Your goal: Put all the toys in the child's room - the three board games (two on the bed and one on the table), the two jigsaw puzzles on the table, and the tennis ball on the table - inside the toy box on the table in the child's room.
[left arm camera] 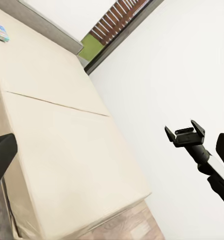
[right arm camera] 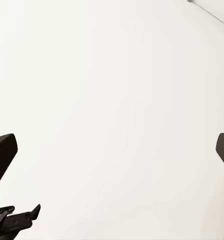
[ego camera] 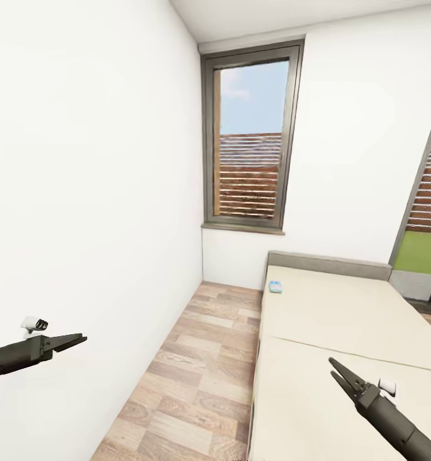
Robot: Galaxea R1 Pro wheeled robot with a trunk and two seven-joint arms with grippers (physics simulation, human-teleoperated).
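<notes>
Child's room, head view: bed (ego camera: pixel 343 320) with beige mattress stood along the right, wood-plank floor (ego camera: pixel 196 378) beside it, tall dark-framed window (ego camera: pixel 252 137) in the far wall. 1 small blue board game (ego camera: pixel 276 287) lay flat on the mattress near the headboard corner. Left gripper (ego camera: pixel 71 341) and right gripper (ego camera: pixel 338 373) hung apart over floor and bed, each with fingers spread, holding nothing.

White walls (ego camera: pixel 81 160), wood-plank floor (ego camera: pixel 196 384), tall window (ego camera: pixel 250 137)
</notes>
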